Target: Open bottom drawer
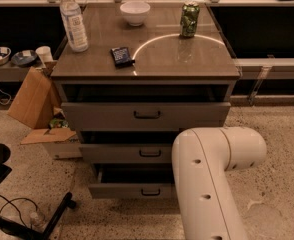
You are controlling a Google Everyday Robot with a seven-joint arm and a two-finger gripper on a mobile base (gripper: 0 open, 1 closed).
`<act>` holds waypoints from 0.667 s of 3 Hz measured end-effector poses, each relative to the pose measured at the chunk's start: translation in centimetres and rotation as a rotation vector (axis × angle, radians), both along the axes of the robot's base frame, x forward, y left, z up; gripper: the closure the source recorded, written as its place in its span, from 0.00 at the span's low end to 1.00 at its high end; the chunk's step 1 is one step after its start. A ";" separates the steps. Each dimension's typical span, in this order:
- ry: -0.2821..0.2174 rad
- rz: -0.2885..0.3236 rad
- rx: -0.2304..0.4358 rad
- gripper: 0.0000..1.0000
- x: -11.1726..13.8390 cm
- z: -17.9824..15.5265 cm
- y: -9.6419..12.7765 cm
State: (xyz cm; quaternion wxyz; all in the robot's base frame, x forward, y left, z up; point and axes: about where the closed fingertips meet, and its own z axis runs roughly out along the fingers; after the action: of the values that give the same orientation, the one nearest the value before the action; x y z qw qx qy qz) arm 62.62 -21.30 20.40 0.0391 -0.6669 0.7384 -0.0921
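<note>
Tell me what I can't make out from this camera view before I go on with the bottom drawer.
- Gripper: not in the camera view; only the white arm shows, cut off by the bottom edge.
- Bottom drawer: its right end is hidden behind the arm, and its inside is lost in shadow under the middle drawer.
- Dark packet: print too small to read.

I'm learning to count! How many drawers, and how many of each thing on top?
Drawers: 3 (top drawer, middle drawer, bottom drawer)
Bottle: 1
Bowl: 1
Can: 1
Dark packet: 1
Total: 7
The pincer is out of view; only the white arm shows.
</note>
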 end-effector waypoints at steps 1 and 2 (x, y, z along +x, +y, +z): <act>0.000 0.000 0.000 0.00 0.0 0.0 0.0; 0.000 0.000 0.000 0.00 0.0 0.0 0.0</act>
State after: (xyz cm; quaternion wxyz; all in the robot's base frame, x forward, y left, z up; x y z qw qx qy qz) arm 62.62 -21.30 20.40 0.0391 -0.6669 0.7384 -0.0921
